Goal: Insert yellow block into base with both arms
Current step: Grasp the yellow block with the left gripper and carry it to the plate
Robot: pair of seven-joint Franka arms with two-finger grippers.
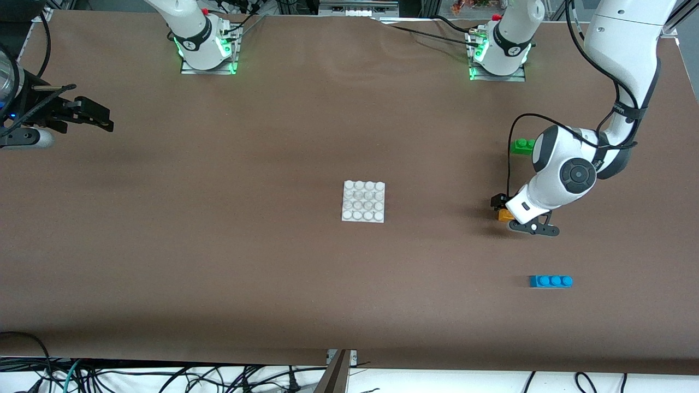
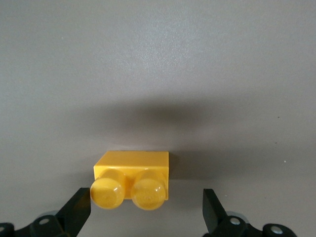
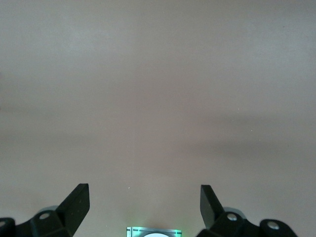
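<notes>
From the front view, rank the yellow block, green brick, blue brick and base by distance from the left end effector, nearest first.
1. yellow block: on the table between the open fingers of the left end effector.
2. blue brick: nearer the front camera.
3. green brick: farther from the camera; close to the blue brick's rank.
4. base: mid-table.

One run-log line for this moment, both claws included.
left claw: open, astride small orange-yellow plastic brick, not gripping | right claw: open, waiting over bare table | flat white studded plate: empty

Yellow block (image 2: 132,176) lies flat, studs up, toward the left arm's end; white studded base (image 1: 363,201) mid-table
</notes>
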